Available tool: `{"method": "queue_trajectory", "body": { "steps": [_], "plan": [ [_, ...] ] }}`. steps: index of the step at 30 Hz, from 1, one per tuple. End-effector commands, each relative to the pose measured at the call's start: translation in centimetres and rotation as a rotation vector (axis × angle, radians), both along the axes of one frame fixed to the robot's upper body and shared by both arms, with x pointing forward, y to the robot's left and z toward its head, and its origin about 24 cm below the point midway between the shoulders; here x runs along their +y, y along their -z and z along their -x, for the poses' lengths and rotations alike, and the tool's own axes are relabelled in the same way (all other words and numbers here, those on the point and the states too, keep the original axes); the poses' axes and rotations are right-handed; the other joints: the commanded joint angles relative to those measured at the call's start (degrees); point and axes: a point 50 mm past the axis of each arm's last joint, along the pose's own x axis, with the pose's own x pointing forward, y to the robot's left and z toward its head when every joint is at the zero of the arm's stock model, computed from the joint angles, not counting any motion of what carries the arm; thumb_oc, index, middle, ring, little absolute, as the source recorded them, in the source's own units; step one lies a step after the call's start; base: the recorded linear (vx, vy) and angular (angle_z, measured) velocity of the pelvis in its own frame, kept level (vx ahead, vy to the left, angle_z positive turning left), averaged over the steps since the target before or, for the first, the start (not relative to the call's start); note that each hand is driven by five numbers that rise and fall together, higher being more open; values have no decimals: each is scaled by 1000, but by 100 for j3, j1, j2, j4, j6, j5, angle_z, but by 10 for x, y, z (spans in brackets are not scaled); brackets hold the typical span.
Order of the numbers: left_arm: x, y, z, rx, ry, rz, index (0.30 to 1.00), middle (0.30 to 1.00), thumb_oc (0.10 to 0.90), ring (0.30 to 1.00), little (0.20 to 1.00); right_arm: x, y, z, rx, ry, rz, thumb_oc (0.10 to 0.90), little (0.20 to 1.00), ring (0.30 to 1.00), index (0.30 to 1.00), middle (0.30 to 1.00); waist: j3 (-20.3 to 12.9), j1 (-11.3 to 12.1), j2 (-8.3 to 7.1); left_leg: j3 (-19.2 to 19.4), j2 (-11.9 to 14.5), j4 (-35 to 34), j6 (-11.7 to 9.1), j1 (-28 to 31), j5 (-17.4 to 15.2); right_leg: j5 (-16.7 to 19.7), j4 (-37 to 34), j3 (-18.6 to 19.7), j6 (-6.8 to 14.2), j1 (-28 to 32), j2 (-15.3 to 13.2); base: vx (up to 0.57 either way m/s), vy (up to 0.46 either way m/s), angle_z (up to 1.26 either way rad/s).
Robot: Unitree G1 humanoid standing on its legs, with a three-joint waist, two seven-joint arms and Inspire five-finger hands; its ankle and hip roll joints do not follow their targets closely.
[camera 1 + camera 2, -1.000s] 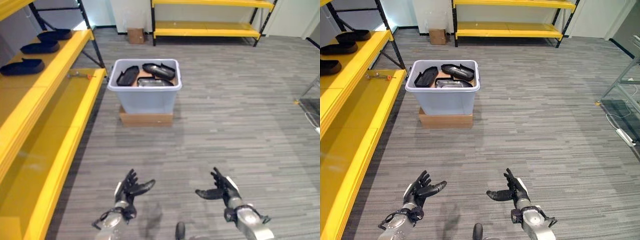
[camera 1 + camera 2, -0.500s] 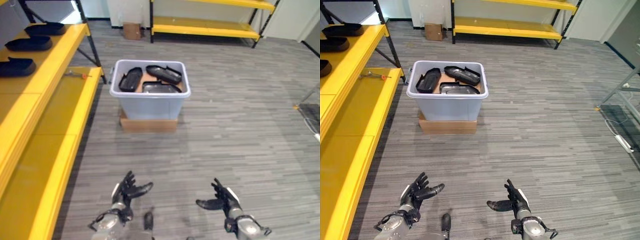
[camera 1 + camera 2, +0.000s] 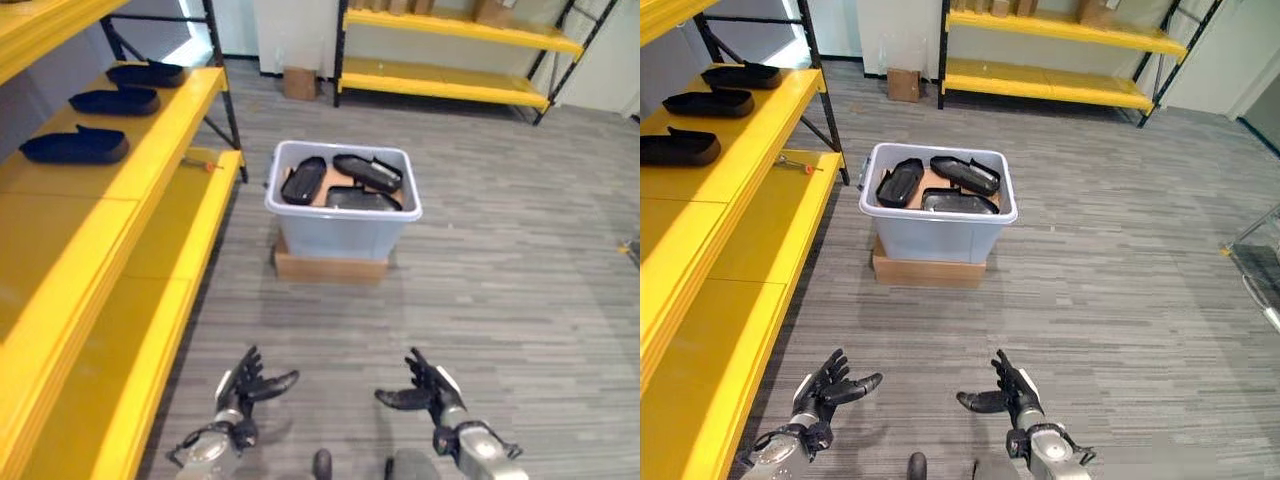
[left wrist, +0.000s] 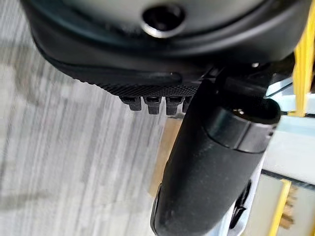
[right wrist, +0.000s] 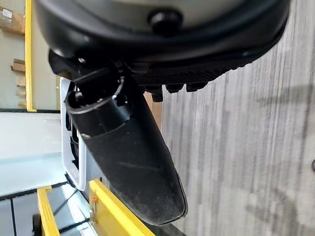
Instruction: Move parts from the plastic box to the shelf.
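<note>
Parts [image 3: 940, 180] lie in plastic box [image 3: 937, 233] at 12 o'clock, shelf [image 3: 730, 190] at 10 | left hand [image 3: 820, 395], right hand [image 3: 1008, 395] fingers spread, empty | parts look rigid, light, smooth-shelled; grip long edges.

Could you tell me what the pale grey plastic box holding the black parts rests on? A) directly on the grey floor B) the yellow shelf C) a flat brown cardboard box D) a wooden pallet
C: the pale grey plastic box sits on a flat brown cardboard box on the floor.
</note>
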Motion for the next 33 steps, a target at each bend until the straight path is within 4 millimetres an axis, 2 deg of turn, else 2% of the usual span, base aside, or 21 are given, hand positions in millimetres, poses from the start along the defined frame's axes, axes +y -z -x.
{"method": "queue_trajectory", "body": {
  "steps": [1,3,4,5,8,10,12,13,14,15,16,17,18,19,20,21,24,25,27,30,33],
  "plan": [
    [-8,-33,-31,-211,49,-2,1000,1000,900,1000,1000,-6,-33,-31,-200,12,-7,900,1000,1000,1000,1000,-215,-24,-75,139,353,311,-367,336,-756,1090,-1593,-308,256,256,-105,227,-69,-19],
    [-8,-33,-31,-210,48,-2,1000,1000,900,1000,1000,-6,-32,-31,-193,10,-4,900,1000,1000,1000,1000,-195,-50,-94,129,352,298,-392,421,-805,1220,-1944,-214,312,249,-53,193,-60,-25],
    [-10,-35,-34,-221,57,-1,1000,1000,900,1000,1000,-5,-31,-31,-188,1,4,900,1000,1000,1000,1000,-193,-105,-131,111,362,284,-445,549,-893,1395,-2289,-14,389,218,-31,239,-85,-11],
    [-11,-35,-34,-224,62,0,1000,1000,900,1000,1000,-5,-30,-29,-184,-4,6,900,1000,1000,1000,1000,-200,-115,-146,119,384,269,-476,638,-932,1442,-2330,-51,397,225,-28,335,-135,2],
    [-17,-31,-32,-209,77,14,1000,1000,900,1000,1000,-10,-25,-23,-154,6,15,900,1000,1000,1000,1000,-410,-132,-200,110,483,401,-600,763,-1022,1368,-2539,-155,281,584,82,302,-148,27],
    [-18,-31,-33,-211,68,26,1000,1000,900,1000,1000,-12,-27,-26,-167,16,12,900,1000,1000,1000,1000,-500,-161,-172,63,634,536,-695,806,-982,1257,-2400,-195,190,623,199,305,-195,43],
    [-20,-31,-33,-208,66,36,1000,1000,900,1000,1000,-14,-29,-27,-171,44,-34,900,1000,1000,1000,1000,-603,-198,-114,28,864,824,-869,826,-837,952,-2300,-252,17,734,381,314,-206,42],
    [-20,-31,-33,-208,66,37,1000,1000,900,1000,1000,-14,-29,-27,-171,44,-34,900,1000,1000,1000,1000,-603,-201,-109,23,869,834,-872,822,-845,948,-2298,-257,14,735,385,201,-146,27],
    [-20,-32,-34,-211,61,40,1000,1000,900,1000,1000,-14,-29,-27,-172,49,-47,900,1000,1000,1000,1000,-615,-200,-107,-2,938,1249,-972,702,-658,846,-2299,-238,-75,827,472,204,-203,16],
    [-20,-32,-34,-214,51,53,1000,1000,900,1000,1000,-14,-33,-31,-193,30,-24,900,1000,1000,1000,1000,-529,-143,-164,-26,957,2342,-1067,223,-194,716,-2331,-168,-247,1030,551,199,-202,-3],
    [-20,-32,-34,-214,51,53,1000,1000,900,1000,1000,-14,-33,-31,-193,30,-24,900,1000,1000,1000,1000,-538,-156,-154,-41,965,2391,-1070,183,-215,716,-2328,-182,-250,1016,559,196,-263,-5],
    [-20,-34,-35,-220,41,63,1000,1000,900,1000,1000,-16,-37,-33,-212,13,2,900,1000,1000,1000,1000,-404,-45,-232,-142,899,3571,-1136,-331,269,618,-2383,-147,-413,1232,626,90,-140,-4],
    [-20,-34,-35,-220,41,63,1000,1000,900,1000,1000,-16,-37,-33,-212,13,2,900,1000,1000,1000,1000,-409,-52,-227,-151,901,3591,-1136,-351,263,617,-2381,-155,-413,1223,628,164,-232,-8],
    [-21,-34,-35,-224,47,65,1000,1000,900,1000,1000,-20,-39,-33,-219,7,20,900,1000,1000,1000,1000,-218,99,-336,-225,717,4474,-1089,-844,410,574,-2420,-74,-535,1419,616,66,-90,-16],
    [-21,-34,-35,-224,48,65,1000,1000,900,1000,1000,-20,-39,-33,-219,7,20,900,1000,1000,1000,1000,-219,95,-324,-233,727,4501,-1089,-861,397,573,-2417,-80,-536,1414,627,164,-155,-30],
    [-21,-32,-33,-212,46,67,1000,1000,900,1000,1000,-23,-38,-32,-208,30,29,900,1000,1000,1000,1000,-163,151,-399,-67,763,4273,-971,-1318,214,500,-2467,-67,-543,1564,589,157,-68,-40],
    [-20,-30,-30,-198,53,60,1000,1000,900,1000,1000,-26,-37,-31,-207,54,19,900,1000,1000,1000,1000,-179,183,-405,218,954,3052,-919,-1596,-7,388,-2616,-62,-495,1777,582,231,10,-4],
    [-19,-28,-26,-188,59,53,1000,1000,900,1000,1000,-27,-36,-28,-207,57,24,900,1000,1000,1000,1000,-194,238,-366,294,988,1599,-920,-1460,96,322,-2676,-26,-444,1926,603,310,132,-3],
    [-17,-28,-25,-186,60,36,1000,1000,900,1000,1000,-27,-35,-27,-201,58,30,900,1000,1000,1000,1000,-202,299,-258,30,960,623,-1007,-1422,604,241,-2742,49,-391,2117,705,301,156,-25],
    [-16,-29,-26,-190,62,33,1000,1000,900,1000,1000,-27,-34,-27,-194,54,35,900,1000,1000,1000,1000,-231,299,-218,47,937,487,-1032,-1423,699,169,-2740,95,-357,2236,702,222,133,-26],
    [-14,-30,-27,-198,49,35,1000,1000,900,1000,1000,-20,-28,-23,-164,37,14,900,1000,1000,1000,1000,-455,307,-241,111,812,363,-885,-1147,492,52,-2600,181,-218,2344,534,323,215,-55]
  ]
}}
